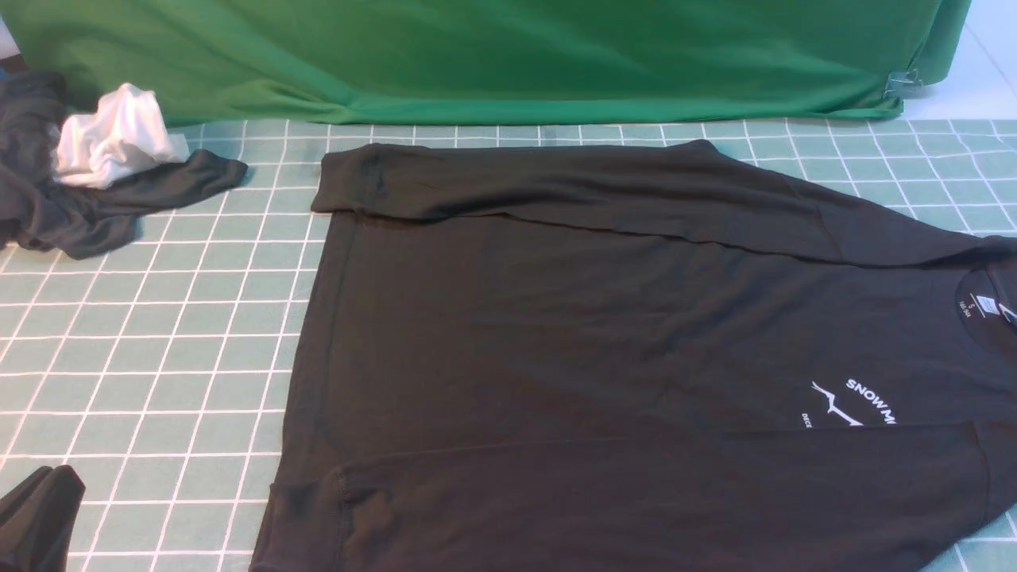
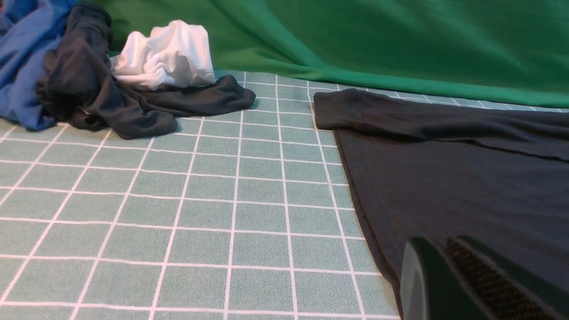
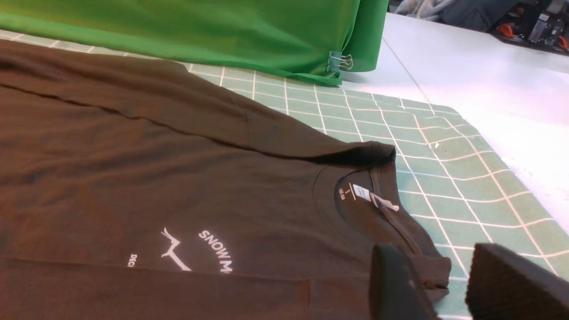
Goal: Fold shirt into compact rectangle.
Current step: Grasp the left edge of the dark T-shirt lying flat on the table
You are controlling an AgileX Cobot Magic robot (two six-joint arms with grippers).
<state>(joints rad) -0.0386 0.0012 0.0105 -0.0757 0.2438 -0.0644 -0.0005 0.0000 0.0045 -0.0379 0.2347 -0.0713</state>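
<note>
The black long-sleeved shirt lies spread flat on the green gridded mat. Both of its sleeves are folded in across the body. Its hem end is under the left hand and its collar end is just ahead of the right hand.

The left hand's fingers are pressed together, and no cloth shows between them. The right hand's jaws stand apart, empty, above the shirt's shoulder edge. The white neck label lies close in front of the right hand, and the "SNOW M" chest print is off to its inner side.

Beyond the left hand, well apart from the shirt, a dark grey garment lies heaped with a white cloth on it and a blue cloth touching it.

A green backdrop cloth hangs past both hands and is held by a binder clip. Bare white worktop shows outside the right hand.
</note>
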